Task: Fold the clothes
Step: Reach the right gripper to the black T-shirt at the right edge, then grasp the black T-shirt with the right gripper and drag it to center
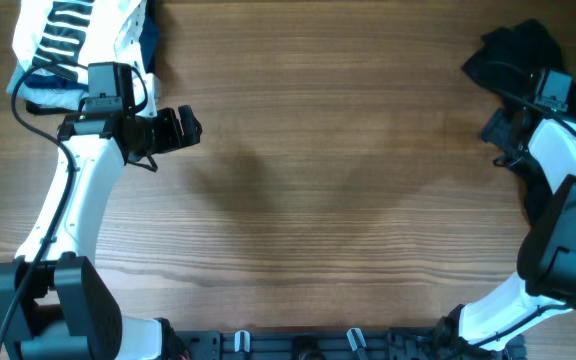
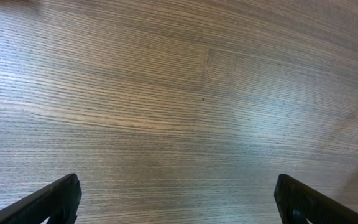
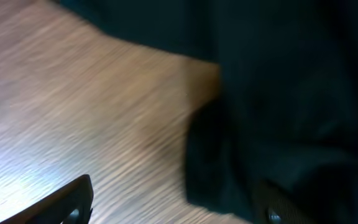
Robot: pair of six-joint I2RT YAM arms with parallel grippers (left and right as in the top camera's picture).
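The black T-shirt (image 1: 513, 52) lies crumpled at the table's far right edge, partly hidden under my right arm. In the right wrist view it (image 3: 278, 93) fills the right and top of the frame, blurred. My right gripper (image 1: 501, 132) is open at the shirt's left edge; in its wrist view (image 3: 176, 208) one finger is over bare wood and the other is against the black fabric. My left gripper (image 1: 183, 128) is open and empty over bare wood at the left, far from the shirt; its wrist view (image 2: 178, 202) shows only table.
A white garment with black stripes (image 1: 68, 30) and folded light-blue (image 1: 43, 92) and dark-blue (image 1: 150, 35) pieces lie at the far left corner, behind my left arm. Bare wooden table (image 1: 328, 180) spans the middle.
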